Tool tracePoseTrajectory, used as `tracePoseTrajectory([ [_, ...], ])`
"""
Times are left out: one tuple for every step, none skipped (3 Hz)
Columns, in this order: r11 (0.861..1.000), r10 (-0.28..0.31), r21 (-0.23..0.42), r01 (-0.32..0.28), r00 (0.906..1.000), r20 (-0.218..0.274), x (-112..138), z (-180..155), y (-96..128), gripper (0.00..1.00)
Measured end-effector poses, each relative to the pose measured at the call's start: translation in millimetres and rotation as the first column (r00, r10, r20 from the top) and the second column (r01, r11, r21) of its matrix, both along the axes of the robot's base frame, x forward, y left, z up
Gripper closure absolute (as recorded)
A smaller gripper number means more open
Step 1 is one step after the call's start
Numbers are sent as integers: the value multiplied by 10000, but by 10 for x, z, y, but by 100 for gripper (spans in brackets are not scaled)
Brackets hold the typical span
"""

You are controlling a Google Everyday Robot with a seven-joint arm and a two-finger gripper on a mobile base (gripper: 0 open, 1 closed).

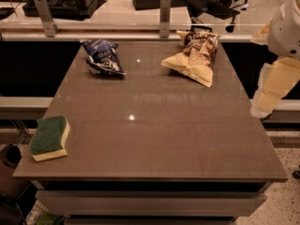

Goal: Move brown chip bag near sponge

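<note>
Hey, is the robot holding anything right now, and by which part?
Nothing is held. The tool hangs beside the right edge of the table, apart from the brown chip bag lying on it.

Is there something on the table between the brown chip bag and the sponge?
Nothing visible stands between them. The brown chip bag lies far right, the sponge near left; the blue chip bag lies far left, off that line. The claw hangs right of the table.
</note>
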State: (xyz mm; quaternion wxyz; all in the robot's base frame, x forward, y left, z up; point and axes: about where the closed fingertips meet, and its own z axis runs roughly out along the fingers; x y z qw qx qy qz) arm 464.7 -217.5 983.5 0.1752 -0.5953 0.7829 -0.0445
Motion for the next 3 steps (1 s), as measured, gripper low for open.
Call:
tracePoseTrajectory([
  [9994,-319,-156,319,9995,-9,370,-37,-49,0],
  [9963,-853,89,851,9960,274,794,-105,-133,0],
  [9868,-1420,864,1368,9882,571,1271,-235,-203,0],
])
